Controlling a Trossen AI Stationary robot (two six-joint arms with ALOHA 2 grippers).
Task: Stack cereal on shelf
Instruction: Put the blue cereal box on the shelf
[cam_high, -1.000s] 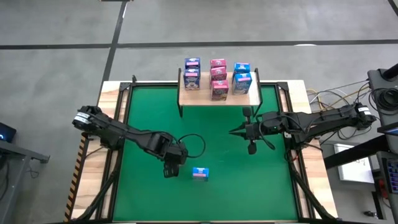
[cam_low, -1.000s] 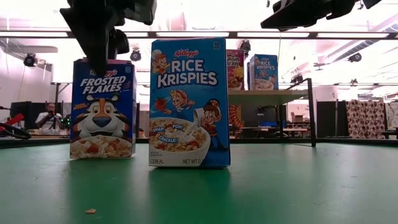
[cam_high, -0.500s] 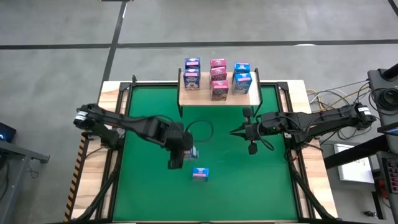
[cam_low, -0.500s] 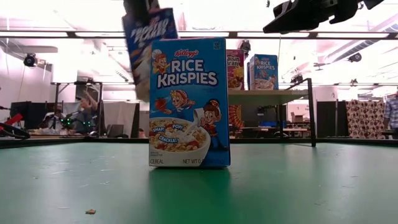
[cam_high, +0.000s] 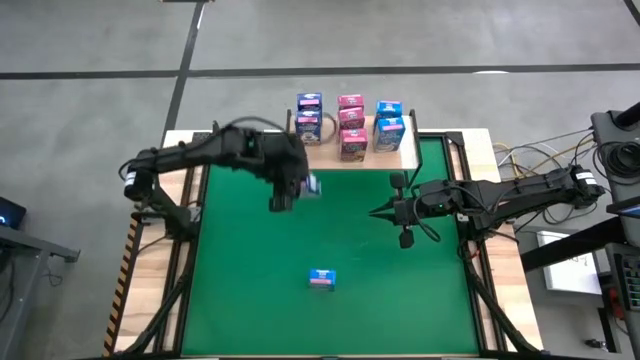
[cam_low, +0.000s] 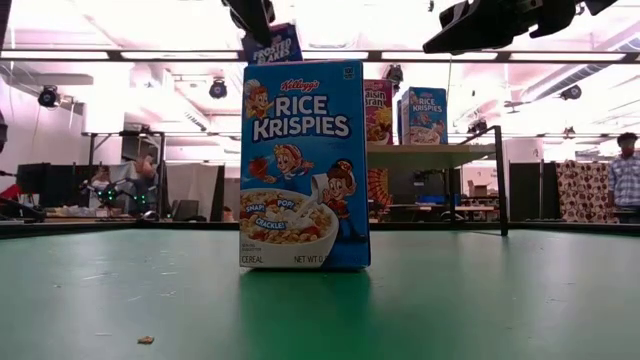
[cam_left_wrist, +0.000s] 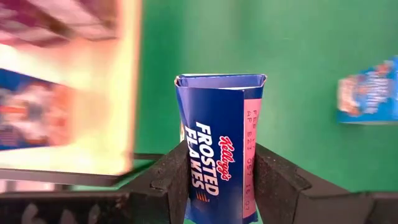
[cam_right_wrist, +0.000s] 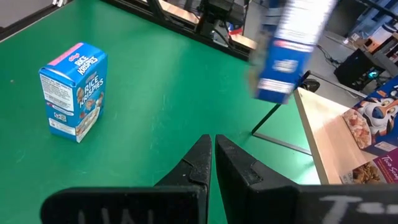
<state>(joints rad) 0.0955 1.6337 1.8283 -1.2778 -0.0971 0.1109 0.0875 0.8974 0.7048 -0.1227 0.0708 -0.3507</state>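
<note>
Aloft, Frosted Flakes box (cam_left_wrist: 217, 149) — clamped in left end effector (cam_left_wrist: 217, 186) — near shelf (cam_high: 352, 155).

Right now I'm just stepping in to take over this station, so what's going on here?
The left hand is shut on a Frosted Flakes box, held in the air near the wooden shelf, where several small cereal boxes already stand. A Rice Krispies box stands alone on the green table. The right hand waits shut and empty over the table's right side.
</note>
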